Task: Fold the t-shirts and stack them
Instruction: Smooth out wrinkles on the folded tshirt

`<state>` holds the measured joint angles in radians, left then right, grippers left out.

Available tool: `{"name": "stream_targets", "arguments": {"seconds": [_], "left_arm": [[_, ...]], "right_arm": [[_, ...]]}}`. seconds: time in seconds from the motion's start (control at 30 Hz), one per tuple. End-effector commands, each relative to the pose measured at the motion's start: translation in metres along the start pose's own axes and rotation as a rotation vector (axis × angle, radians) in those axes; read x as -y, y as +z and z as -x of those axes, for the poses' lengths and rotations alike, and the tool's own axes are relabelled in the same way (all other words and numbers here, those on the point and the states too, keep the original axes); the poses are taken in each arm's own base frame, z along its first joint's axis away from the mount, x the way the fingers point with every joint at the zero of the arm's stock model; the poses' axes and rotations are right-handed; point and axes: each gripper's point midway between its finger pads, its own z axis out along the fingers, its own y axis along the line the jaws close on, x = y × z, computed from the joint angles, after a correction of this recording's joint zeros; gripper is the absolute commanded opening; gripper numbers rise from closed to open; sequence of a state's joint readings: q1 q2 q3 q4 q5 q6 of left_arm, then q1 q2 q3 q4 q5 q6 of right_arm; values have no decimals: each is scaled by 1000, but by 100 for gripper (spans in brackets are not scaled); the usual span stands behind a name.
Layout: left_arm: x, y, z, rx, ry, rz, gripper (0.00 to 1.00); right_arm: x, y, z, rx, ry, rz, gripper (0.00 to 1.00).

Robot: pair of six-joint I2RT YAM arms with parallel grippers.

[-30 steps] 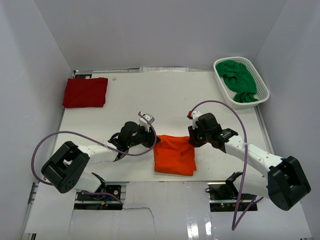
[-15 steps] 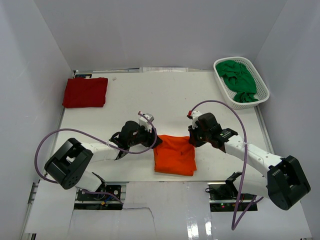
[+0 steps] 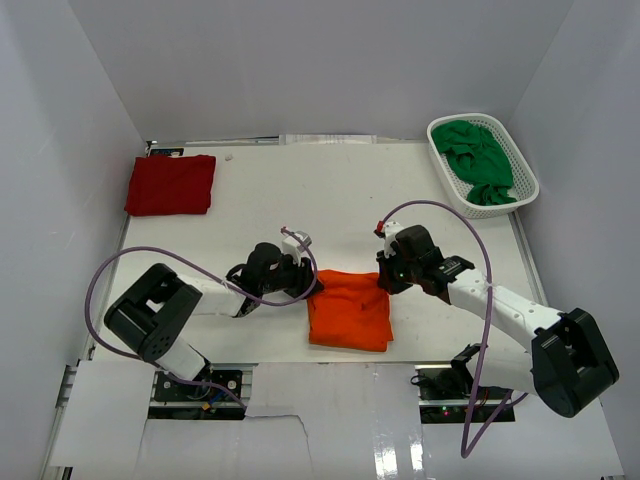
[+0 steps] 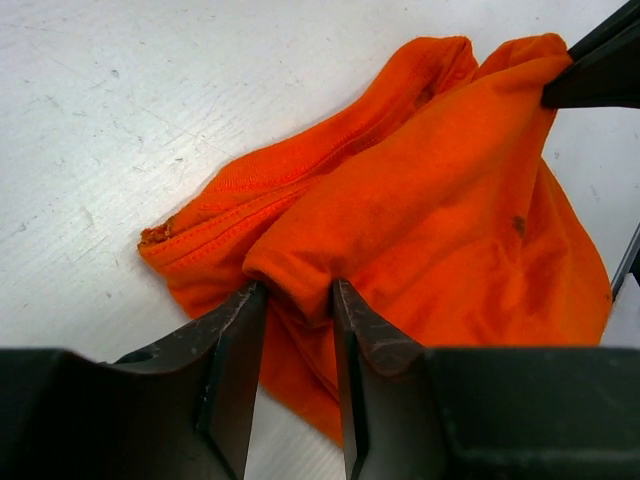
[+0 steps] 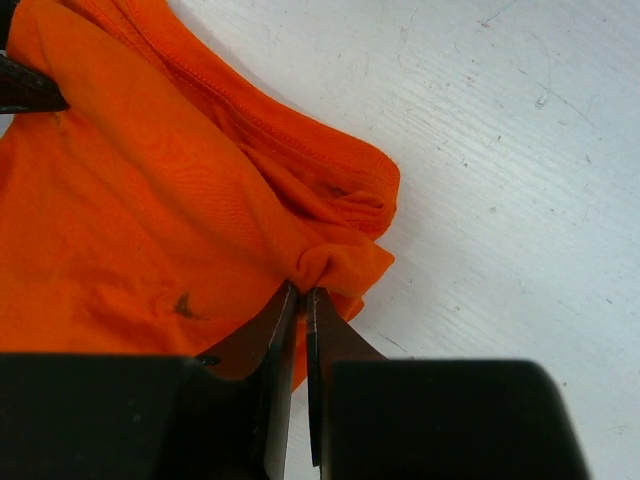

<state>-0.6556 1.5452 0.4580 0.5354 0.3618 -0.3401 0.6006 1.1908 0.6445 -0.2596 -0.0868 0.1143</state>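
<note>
on the table (image 3: 330, 190) — left fingers (image 4: 232, 370) and right fingers (image 5: 340, 350) pinch the orange t-shirt (image 3: 350, 312).

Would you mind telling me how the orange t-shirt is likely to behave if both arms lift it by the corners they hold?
The orange t-shirt will probably sag and drape: it bunches into soft folds where the jaws pinch it. It looks thin and light, so lifting should be easy. The right gripper holds only a small tuck, which might slip.
</note>
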Motion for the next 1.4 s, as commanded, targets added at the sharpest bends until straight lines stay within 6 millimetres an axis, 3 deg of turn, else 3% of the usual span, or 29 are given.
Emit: {"name": "stream_targets", "arguments": {"seconds": [0.0,0.07,0.13,0.3,0.57,0.8,1.17,1.37], "left_arm": [[13,2,20,48,16,-65,43],[12,1,20,50,15,-62,32],[14,-2,23,64,20,-61,12],[21,-18,50,114,35,-30,0],[33,-40,84,164,23,3,0],[19,-42,79,160,-1,83,0],[-23,-32,64,165,-61,265,0],[-60,-28,61,180,-81,426,0]], "right_arm": [[-2,-1,12,37,7,13,9],[-2,-2,13,41,11,14,9],[-3,-3,13,44,13,18,9],[-4,-7,17,58,17,25,9],[-7,-10,33,82,13,39,9],[-11,-9,56,104,-8,60,8],[-2,16,81,87,-16,51,8],[14,27,96,104,-15,-11,8]]}}
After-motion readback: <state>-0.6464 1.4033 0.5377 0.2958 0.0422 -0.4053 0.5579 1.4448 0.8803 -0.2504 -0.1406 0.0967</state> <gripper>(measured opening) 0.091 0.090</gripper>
